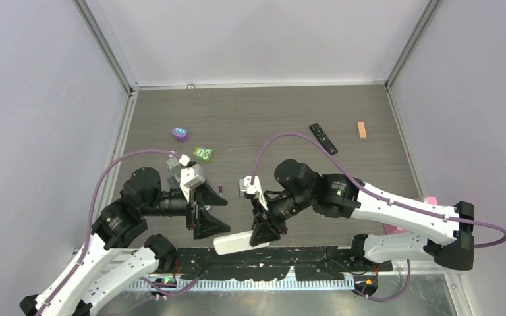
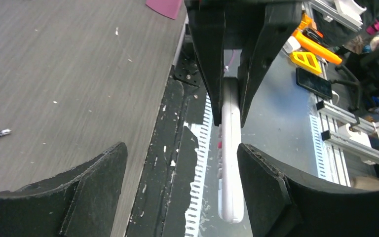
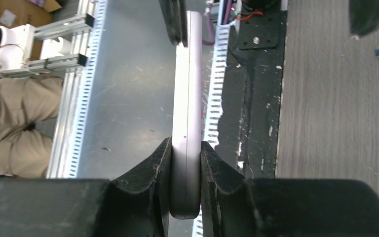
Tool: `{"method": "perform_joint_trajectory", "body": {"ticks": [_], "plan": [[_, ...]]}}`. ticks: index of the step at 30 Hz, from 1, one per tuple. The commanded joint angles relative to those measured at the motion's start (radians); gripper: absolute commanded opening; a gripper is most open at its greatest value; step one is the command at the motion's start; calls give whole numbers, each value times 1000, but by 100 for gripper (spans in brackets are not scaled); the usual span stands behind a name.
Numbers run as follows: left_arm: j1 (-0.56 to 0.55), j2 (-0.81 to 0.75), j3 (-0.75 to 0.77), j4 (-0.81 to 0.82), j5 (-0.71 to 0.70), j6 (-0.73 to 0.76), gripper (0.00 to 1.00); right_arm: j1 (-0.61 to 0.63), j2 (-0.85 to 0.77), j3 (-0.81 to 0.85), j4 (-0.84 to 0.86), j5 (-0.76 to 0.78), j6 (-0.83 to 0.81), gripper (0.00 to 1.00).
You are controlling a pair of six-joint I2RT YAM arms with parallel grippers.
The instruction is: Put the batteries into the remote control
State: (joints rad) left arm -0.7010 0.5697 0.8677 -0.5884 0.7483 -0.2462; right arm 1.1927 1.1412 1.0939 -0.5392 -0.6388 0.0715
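the right end effector (image 3: pixel 185 145) is pinching a white remote (image 1: pixel 232 243) at one end and holds it above the near edge of the counter (image 1: pixel 270 112). the left end effector (image 2: pixel 181 148) is spread wide and grips nothing, and the free end of the remote is close to one of its fingers. one small dark battery (image 1: pixel 221 189) lies on the counter, just beyond the left end effector.

Desk (image 1: pixel 270 112): matt grey wood-grain finish. White remote (image 3: pixel 187 98): smooth satin plastic. Left fingers (image 2: pixel 96 192): black, matt, rough-edged. Mounting plate (image 2: pixel 175 148): black paint chipped and scuffed.
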Motion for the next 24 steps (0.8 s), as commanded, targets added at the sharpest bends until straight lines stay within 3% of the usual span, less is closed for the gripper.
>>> {"method": "perform_joint_trajectory", "body": {"ticks": [1, 10, 13, 19, 24], "plan": [[-5, -35, -47, 95, 108, 6, 81, -15, 23, 84, 40, -119, 49, 5], [-5, 26, -54, 66, 237, 28, 74, -68, 108, 167, 10, -163, 44, 5], [-8, 51, -49, 25, 240, 46, 67, -88, 130, 186, -2, -169, 43, 5], [-10, 121, -11, -53, 204, 61, 47, -113, 136, 208, -2, -176, 64, 5], [-10, 158, 19, -76, 207, 63, 13, -116, 111, 192, 46, -155, 100, 7]]}}
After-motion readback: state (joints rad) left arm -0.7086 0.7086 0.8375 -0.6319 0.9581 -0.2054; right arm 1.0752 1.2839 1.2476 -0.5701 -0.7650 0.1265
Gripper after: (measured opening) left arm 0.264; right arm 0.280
